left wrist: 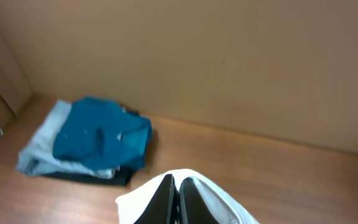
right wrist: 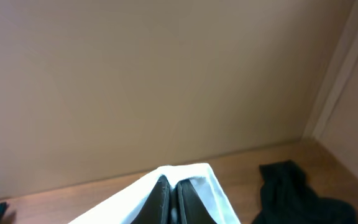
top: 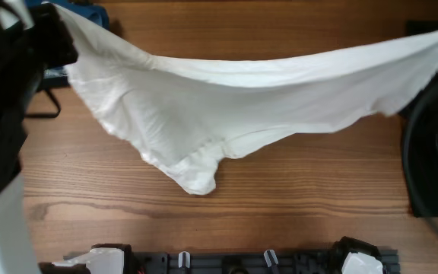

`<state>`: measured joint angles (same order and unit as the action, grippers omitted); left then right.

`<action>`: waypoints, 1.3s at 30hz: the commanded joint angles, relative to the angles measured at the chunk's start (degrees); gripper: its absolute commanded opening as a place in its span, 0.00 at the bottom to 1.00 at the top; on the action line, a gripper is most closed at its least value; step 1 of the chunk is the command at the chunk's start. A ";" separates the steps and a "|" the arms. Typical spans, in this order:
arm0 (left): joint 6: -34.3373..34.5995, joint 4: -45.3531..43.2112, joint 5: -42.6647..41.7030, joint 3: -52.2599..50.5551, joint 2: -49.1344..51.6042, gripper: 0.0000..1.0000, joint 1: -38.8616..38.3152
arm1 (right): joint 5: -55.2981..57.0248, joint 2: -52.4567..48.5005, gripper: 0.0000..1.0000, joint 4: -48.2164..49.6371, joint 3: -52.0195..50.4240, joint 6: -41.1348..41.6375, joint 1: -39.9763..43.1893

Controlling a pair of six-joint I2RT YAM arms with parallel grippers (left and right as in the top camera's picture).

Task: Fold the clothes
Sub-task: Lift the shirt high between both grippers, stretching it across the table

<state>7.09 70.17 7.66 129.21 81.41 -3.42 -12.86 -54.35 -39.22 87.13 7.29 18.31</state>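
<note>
The clothes in hand are a large white garment point(top: 226, 99), hanging stretched across the overhead view and sagging to a low point near the middle of the wooden table point(top: 204, 221); no print shows on it. My left gripper point(left wrist: 176, 183) is shut on its left corner, with white cloth point(left wrist: 138, 202) wrapped over the fingertips. On the right corner my right gripper point(right wrist: 173, 183) is shut as well, with cloth point(right wrist: 129, 199) draped around its fingers. A black garment point(right wrist: 291, 193) lies crumpled on the table at the far right.
A folded pile topped by a blue garment point(left wrist: 101, 137) sits at the table's back left corner. A plain wall panel point(left wrist: 229, 62) runs along the back. A black rail point(top: 226, 262) with the arm bases lines the front edge.
</note>
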 commanded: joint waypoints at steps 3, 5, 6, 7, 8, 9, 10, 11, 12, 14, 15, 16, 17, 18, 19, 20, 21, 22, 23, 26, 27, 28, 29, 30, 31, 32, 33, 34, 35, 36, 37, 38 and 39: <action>-2.43 -1.07 0.81 7.80 -5.42 0.04 0.00 | 2.75 6.25 0.04 -4.61 9.16 0.59 0.02; -2.45 -0.96 0.83 9.42 -6.19 0.04 -0.61 | 2.75 6.23 0.04 -6.64 13.35 0.59 0.02; -2.47 -0.83 0.83 10.27 -6.56 0.04 -0.94 | 2.78 6.10 0.04 -7.52 15.80 0.57 0.02; -2.69 -0.50 0.83 11.06 -6.88 0.04 -1.20 | 2.75 5.92 0.04 -8.22 18.03 0.55 0.02; -3.10 -0.20 0.81 11.76 -7.15 0.04 -1.46 | 2.78 5.79 0.04 -8.85 20.15 0.55 0.02; -3.43 0.02 0.81 12.20 -7.23 0.04 -1.66 | 2.84 5.68 0.05 -9.18 21.42 0.55 0.02; -3.63 0.31 0.83 12.66 -7.23 0.04 -1.81 | 3.34 5.44 0.04 -9.68 23.06 0.55 0.02; -3.78 0.63 0.87 13.03 -7.26 0.04 -1.88 | 3.93 5.29 0.04 -10.01 23.71 0.59 0.02; -3.91 0.81 1.01 13.16 -7.26 0.04 -1.90 | 4.55 4.98 0.04 -10.51 24.22 0.61 0.04; -4.15 1.25 1.01 13.16 -6.97 0.04 -1.90 | 5.01 4.09 0.04 -12.26 24.24 0.68 0.02; -4.31 1.46 1.03 13.16 -6.71 0.04 -1.88 | 4.96 3.39 0.04 -13.44 24.24 0.79 0.02; -4.79 1.60 1.03 13.16 -6.45 0.04 -1.90 | 4.94 2.60 0.04 -14.60 24.24 0.83 0.02; -5.03 1.73 1.05 13.16 -6.19 0.04 -1.90 | 4.94 1.62 0.04 -15.91 24.24 1.09 0.02; -5.01 1.90 1.22 13.16 -5.81 0.04 -1.90 | 4.90 0.55 0.04 -17.11 24.24 1.64 0.02; -5.01 2.14 1.25 13.16 -5.42 0.04 -1.88 | 4.55 -0.68 0.04 -18.16 24.24 1.77 0.02; -5.01 2.43 1.22 13.16 -4.92 0.04 -1.90 | 3.72 -1.97 0.04 -19.15 24.24 1.73 0.02; -5.03 2.80 1.25 13.16 -4.35 0.04 -1.90 | 2.54 -3.15 0.04 -19.85 24.24 1.70 0.02; -5.14 3.02 1.25 13.16 -3.80 0.04 -1.90 | 1.20 -4.22 0.04 -20.24 24.24 1.66 0.02; -5.22 3.19 1.25 13.16 -3.32 0.04 -1.90 | -0.35 -5.27 0.04 -20.20 24.24 1.66 0.02; -5.22 1.57 1.18 13.18 -2.75 0.04 -2.10 | -4.22 -6.14 0.04 -17.33 24.33 1.44 0.02; -5.22 0.92 1.18 13.40 -3.15 0.04 -2.40 | -5.25 -6.05 0.04 -16.50 24.72 1.44 0.02; -5.22 0.50 1.18 13.84 -3.61 0.04 -2.84 | -5.66 -5.88 0.04 -16.31 25.59 1.53 0.02; -5.22 0.33 1.18 14.34 -4.09 0.04 -3.23 | -5.68 -5.66 0.04 -16.46 26.71 1.62 0.02; -5.22 0.33 1.18 15.30 -4.94 0.04 -3.93 | -5.68 -5.25 0.04 -16.87 27.98 1.66 0.02; -5.22 0.42 1.18 16.15 -5.77 0.04 -4.52 | -5.68 -4.79 0.04 -17.51 29.35 1.57 0.02; -5.22 0.57 1.18 16.83 -6.69 0.04 -5.11 | -5.68 -4.24 0.04 -18.32 30.80 1.42 0.02; -5.20 0.83 0.92 17.55 -7.93 0.04 -5.81 | -5.68 -3.56 0.04 -19.67 32.94 1.03 0.02; -5.20 1.16 0.39 17.97 -8.94 0.04 -6.27 | -5.66 -3.15 0.04 -20.90 34.73 0.52 0.02; -5.20 1.55 -0.35 18.27 -9.94 0.04 -6.56 | -5.64 -2.75 0.04 -22.08 36.44 0.33 0.02; -5.18 1.97 -1.03 18.29 -10.91 0.04 -6.60 | -5.64 -2.38 0.04 -23.10 37.90 0.20 0.02; -5.16 2.84 -1.20 18.29 -12.15 0.04 -6.60 | -5.66 -2.01 0.04 -24.48 40.00 0.17 0.02; -5.14 3.39 -1.20 18.29 -12.68 0.04 -6.60 | -5.68 -1.88 0.04 -25.35 41.16 0.17 0.02; -4.92 4.09 -1.20 18.29 -13.16 0.04 -6.60 | -5.66 -1.88 0.04 -26.38 42.34 0.15 0.02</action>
<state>3.03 73.08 7.42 146.32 71.29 -9.72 -17.47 -57.21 -63.53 125.08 7.70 18.31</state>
